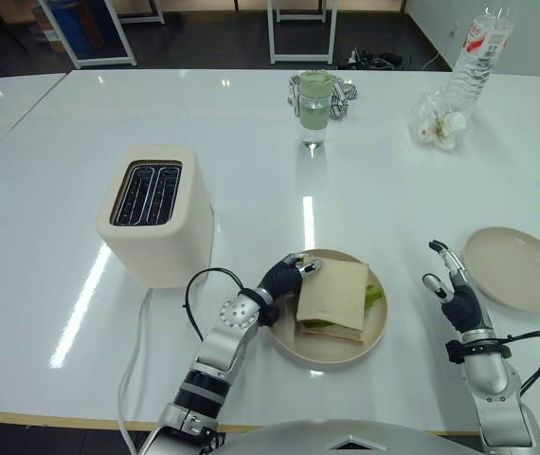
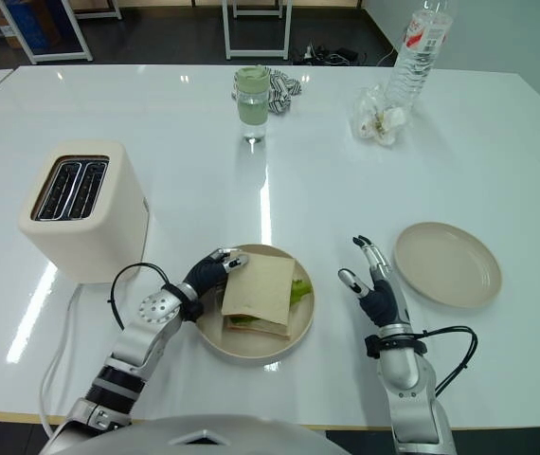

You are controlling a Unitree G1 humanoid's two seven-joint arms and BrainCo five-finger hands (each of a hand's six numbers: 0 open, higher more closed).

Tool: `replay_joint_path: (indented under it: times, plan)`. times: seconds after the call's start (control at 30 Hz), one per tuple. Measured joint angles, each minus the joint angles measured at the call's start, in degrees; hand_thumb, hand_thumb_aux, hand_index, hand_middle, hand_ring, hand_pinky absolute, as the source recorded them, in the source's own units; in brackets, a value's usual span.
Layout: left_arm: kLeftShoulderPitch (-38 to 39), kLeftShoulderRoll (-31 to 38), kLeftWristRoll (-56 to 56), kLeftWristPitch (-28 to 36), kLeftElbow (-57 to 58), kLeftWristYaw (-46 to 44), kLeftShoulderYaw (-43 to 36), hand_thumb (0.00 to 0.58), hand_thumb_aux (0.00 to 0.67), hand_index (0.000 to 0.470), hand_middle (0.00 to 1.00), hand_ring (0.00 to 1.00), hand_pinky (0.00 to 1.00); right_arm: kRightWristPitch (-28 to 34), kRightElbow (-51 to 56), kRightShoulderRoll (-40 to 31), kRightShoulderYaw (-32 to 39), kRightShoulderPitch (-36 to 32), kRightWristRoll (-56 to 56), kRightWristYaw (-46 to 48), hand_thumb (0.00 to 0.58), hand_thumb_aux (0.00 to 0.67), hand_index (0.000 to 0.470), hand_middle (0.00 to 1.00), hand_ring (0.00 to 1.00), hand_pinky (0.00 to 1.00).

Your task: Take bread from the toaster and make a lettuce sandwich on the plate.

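Lying on plate (image 1: 327,351), sandwich (image 1: 332,294) touches left robot hand (image 1: 279,279); right robot hand (image 1: 458,296) apart.

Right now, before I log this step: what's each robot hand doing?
Left robot hand: against the bread, grasp cannot be told.
Right robot hand: open, empty.

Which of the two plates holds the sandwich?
The plate by the left hand, near the toaster; the other plate lies far right, beside the right hand.
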Motion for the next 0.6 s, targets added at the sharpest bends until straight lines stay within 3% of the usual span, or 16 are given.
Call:
replay_joint_path:
  times: [0.27, 0.6]
  plan:
    - [-0.8, -0.8, 2.5, -2.8, 2.7, -1.3, -0.4, 0.580, 0.670, 0.470, 1.00, 1.00, 1.00, -1.3, -4.1, -0.8, 2.5, 1.7, -7.7, -1.7, 0.000, 0.000, 0.000, 0.00, 0.00, 0.00]
    - [0.2, 0.9, 5.8, -2.8, 0.4, -2.5, -1.7, 0.580, 0.670, 0.470, 1.00, 1.00, 1.00, -8.6, -12.4, -5.7, 15.6, 5.2, -37.7, -6.7, 0.000, 0.000, 0.000, 0.00, 0.00, 0.00]
